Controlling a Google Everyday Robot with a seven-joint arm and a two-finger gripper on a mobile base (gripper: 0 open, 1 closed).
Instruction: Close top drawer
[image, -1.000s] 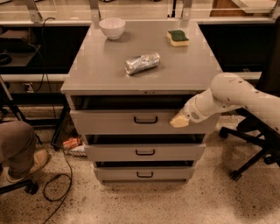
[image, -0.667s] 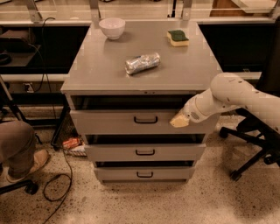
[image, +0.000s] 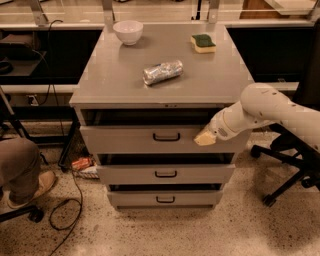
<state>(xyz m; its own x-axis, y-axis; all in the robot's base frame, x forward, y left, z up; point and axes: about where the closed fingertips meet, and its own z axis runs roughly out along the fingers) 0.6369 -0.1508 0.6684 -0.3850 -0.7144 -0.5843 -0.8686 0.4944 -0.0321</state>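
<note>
The top drawer (image: 130, 139) is the tallest grey front of the three, with a small dark loop handle (image: 166, 136) at its middle. It stands pulled out a little, with a dark gap showing under the cabinet top. My gripper (image: 204, 138) comes in from the right on a white arm and lies against the right part of the drawer front, to the right of the handle.
On the grey cabinet top (image: 110, 75) lie a white bowl (image: 128, 31), a crushed silver can (image: 162, 72) and a yellow-green sponge (image: 203, 43). Two shorter drawers (image: 165, 174) sit below. A black office chair (image: 287, 160) stands at the right, a person's leg (image: 17, 167) and cables at the left.
</note>
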